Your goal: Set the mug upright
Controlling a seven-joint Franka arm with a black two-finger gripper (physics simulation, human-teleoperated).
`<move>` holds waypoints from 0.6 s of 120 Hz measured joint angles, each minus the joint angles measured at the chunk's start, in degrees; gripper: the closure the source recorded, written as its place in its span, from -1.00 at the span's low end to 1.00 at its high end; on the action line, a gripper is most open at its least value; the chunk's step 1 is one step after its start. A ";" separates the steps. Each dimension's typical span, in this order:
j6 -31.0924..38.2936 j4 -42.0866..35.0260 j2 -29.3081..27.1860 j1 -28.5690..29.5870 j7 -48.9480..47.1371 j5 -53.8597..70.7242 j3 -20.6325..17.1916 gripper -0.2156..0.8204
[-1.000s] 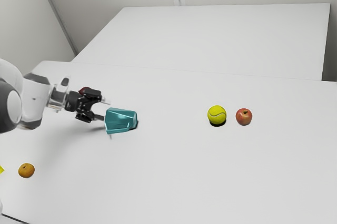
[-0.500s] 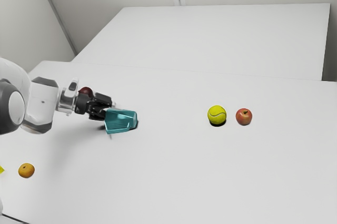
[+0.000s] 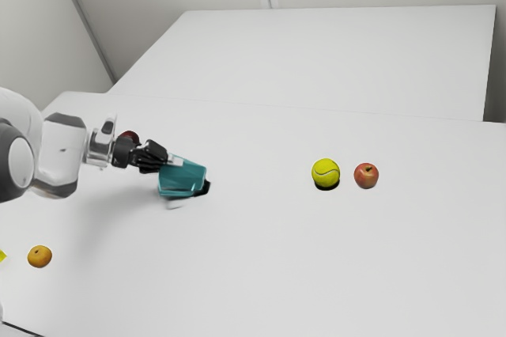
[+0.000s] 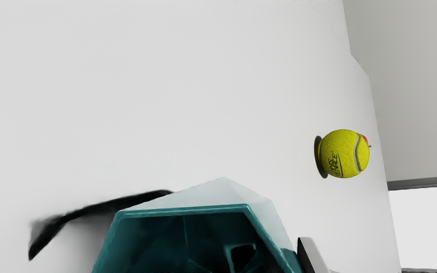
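At the exterior view's left, see an orange fruit (image 3: pixel 39 256), then a dark red object (image 3: pixel 127 137) behind the gripper (image 3: pixel 166 160). Cannot tell whether clenched or released. Next find the teal mug (image 3: pixel 180 179), tipped, mouth toward the gripper. Toward the exterior view's right, see a tennis ball (image 3: pixel 326 172), then an apple (image 3: pixel 366 176).

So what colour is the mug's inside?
The inside of the mug is dark teal, seen best in the wrist view.

Mug (image 3: pixel 182 179) teal (darker inside); tennis ball (image 4: pixel 338 151) yellow, pale seam; apple (image 3: pixel 366 176) red.
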 joint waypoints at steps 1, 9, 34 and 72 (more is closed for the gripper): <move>-0.01 0.05 -0.19 -0.09 0.02 0.00 -0.02 0.87; -0.10 0.31 -2.28 -1.02 0.07 0.03 -0.09 0.88; 3.23 7.38 -5.36 -3.17 -3.40 17.16 -4.46 0.91; 11.13 14.78 -3.47 -5.29 -22.52 72.45 -11.58 0.92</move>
